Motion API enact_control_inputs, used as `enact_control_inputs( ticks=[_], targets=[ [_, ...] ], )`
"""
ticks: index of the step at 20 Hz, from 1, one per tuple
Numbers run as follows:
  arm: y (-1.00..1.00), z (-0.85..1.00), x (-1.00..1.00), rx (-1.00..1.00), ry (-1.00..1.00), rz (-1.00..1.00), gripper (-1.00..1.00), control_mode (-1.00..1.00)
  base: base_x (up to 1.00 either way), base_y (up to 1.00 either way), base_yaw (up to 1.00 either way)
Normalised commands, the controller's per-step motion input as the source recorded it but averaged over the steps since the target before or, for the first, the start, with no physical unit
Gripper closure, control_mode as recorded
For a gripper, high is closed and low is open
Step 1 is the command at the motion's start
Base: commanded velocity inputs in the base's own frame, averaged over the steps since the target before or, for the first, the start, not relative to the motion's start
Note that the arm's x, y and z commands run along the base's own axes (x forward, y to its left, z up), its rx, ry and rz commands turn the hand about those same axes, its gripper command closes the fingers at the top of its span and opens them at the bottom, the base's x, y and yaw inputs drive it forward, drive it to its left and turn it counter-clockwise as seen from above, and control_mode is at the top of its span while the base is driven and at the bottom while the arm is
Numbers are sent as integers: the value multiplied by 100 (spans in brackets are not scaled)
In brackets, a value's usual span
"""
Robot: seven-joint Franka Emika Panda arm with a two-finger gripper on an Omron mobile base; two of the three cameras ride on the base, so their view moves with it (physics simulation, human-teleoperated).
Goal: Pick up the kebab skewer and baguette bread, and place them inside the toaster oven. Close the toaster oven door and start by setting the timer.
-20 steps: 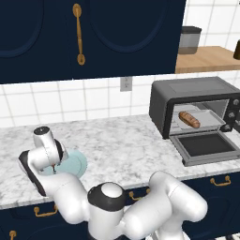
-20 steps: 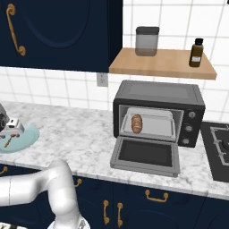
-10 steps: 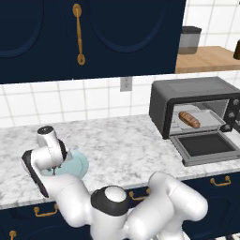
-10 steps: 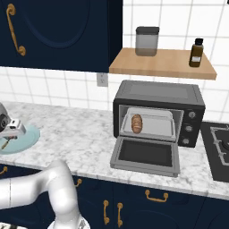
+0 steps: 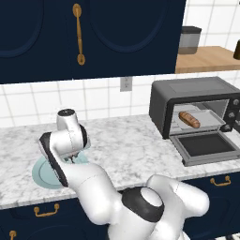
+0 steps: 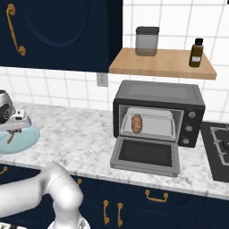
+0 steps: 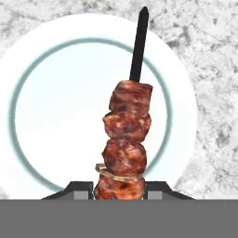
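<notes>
My gripper point(image 7: 120, 188) is shut on the kebab skewer point(image 7: 126, 139), its dark fingertips pressing the lowest meat chunk from both sides. The stick's dark tip points away over the pale blue plate point(image 7: 46, 116). From the right base view the skewer point(image 6: 12, 135) hangs under the gripper point(image 6: 17, 127) just above the plate point(image 6: 24, 143) at the far left. The baguette bread point(image 5: 189, 119) point(image 6: 137, 123) lies on the rack inside the toaster oven point(image 5: 187, 91) point(image 6: 156, 91). The toaster oven door point(image 5: 206, 146) point(image 6: 145, 154) is folded down flat, open.
The oven's knobs point(image 6: 191, 120) sit on its right front. A wooden shelf point(image 6: 163, 65) above it carries a grey canister and a dark bottle. A stove point(image 6: 217, 150) adjoins on the right. Marble counter point(image 5: 126, 140) stretches between plate and oven.
The jaws have closed around the skewer's meat. The hand has since risen a little over the plate with the skewer in it.
</notes>
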Motion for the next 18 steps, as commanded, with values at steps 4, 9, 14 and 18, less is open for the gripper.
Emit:
enact_control_inputs(
  ticks=[4,9,14,18],
  targets=[
    [-100,63,-41,0,0,19,100,-100,0,0,0],
    [-100,47,-4,-2,0,22,100,-100,0,0,0],
    [-100,15,-7,-6,-2,33,100,-100,0,0,0],
    [-100,19,-35,-6,-9,23,100,-100,0,0,0]
  ],
)
